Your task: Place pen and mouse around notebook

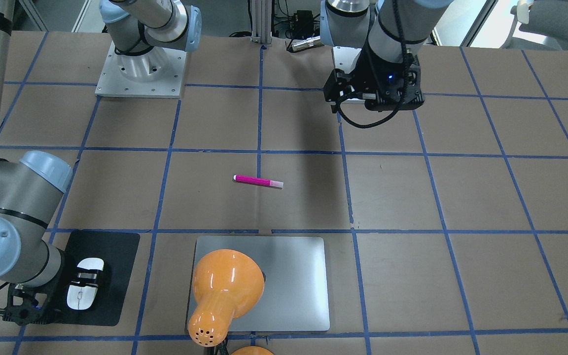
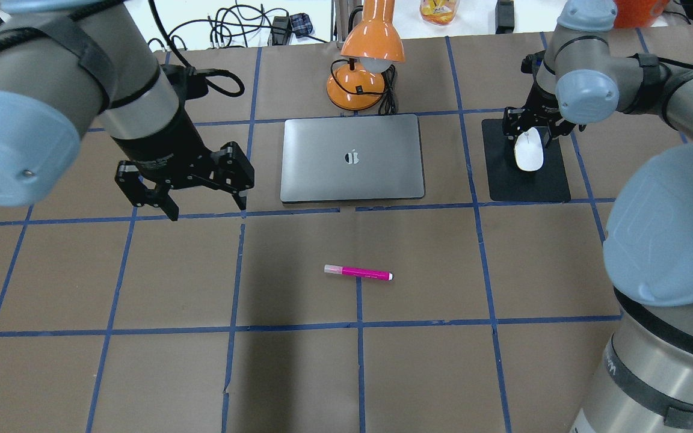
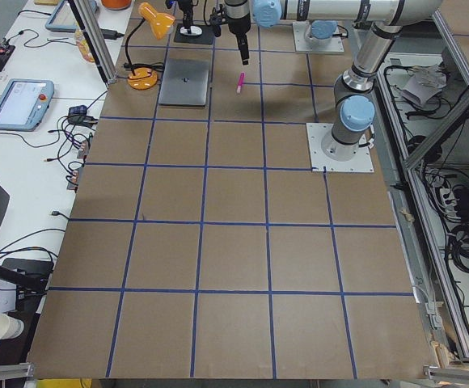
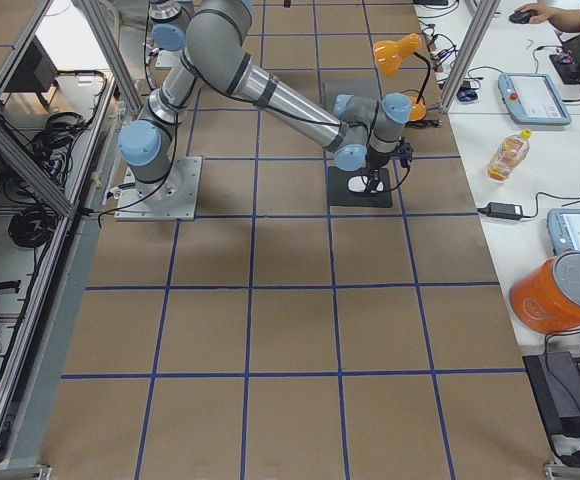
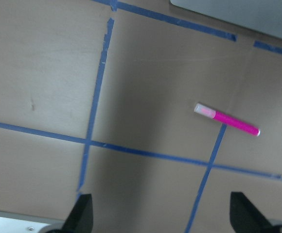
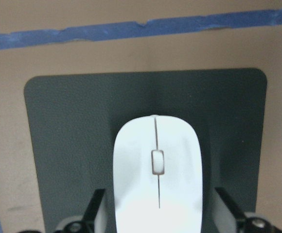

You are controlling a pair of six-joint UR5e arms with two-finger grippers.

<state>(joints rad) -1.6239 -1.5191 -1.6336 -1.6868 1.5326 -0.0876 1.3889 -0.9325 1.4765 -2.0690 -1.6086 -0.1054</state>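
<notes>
The white mouse (image 6: 158, 170) lies on a black mat (image 6: 63, 145) to the right of the silver notebook (image 2: 352, 157). My right gripper (image 6: 160, 213) is down over the mouse (image 2: 529, 150), open, one finger on each side with a small gap to each. The magenta pen (image 2: 358, 273) lies flat on the brown table, well in front of the notebook, pale cap to the left. My left gripper (image 2: 205, 210) hangs open and holds nothing, above the table to the notebook's left. In the left wrist view the pen (image 5: 227, 119) sits ahead, right of centre.
An orange desk lamp (image 2: 364, 72) stands just behind the notebook, its shade leaning over the notebook's far edge. Blue tape lines grid the brown table. Cables and bottles lie beyond the far edge.
</notes>
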